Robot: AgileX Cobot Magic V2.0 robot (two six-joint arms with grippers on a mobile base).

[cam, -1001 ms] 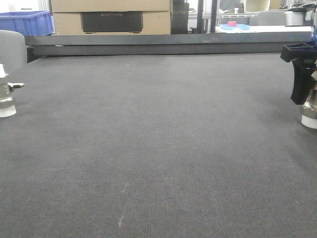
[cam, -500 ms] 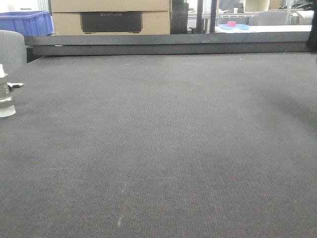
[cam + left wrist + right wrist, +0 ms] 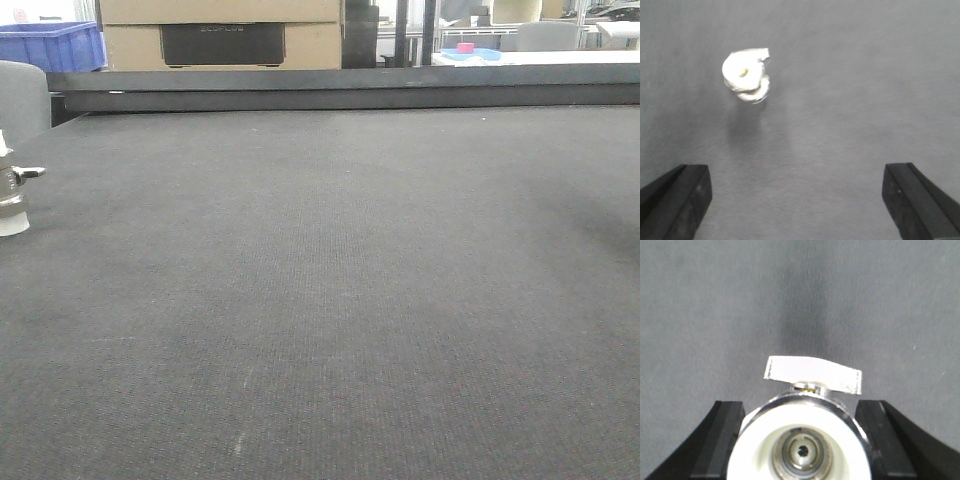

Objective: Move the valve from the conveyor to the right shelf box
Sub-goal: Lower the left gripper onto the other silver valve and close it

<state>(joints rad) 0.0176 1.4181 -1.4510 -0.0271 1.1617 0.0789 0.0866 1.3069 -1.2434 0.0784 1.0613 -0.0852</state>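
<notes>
dark grey conveyor (image 3: 330, 300) belt now lies bare at its right edge: the right gripper (image 3: 799, 435) has lifted off it, clamped on the valve (image 3: 812, 374), so the carry to the shelf box looks begun. above the conveyor the left gripper (image 3: 799, 200) hangs wide near another valve (image 3: 746, 76).

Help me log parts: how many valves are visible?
2. The loose valve stands far left on the conveyor, seemingly the one under the left hand; the gripped valve sits clamped in the right hand. More may lie off-frame.
</notes>
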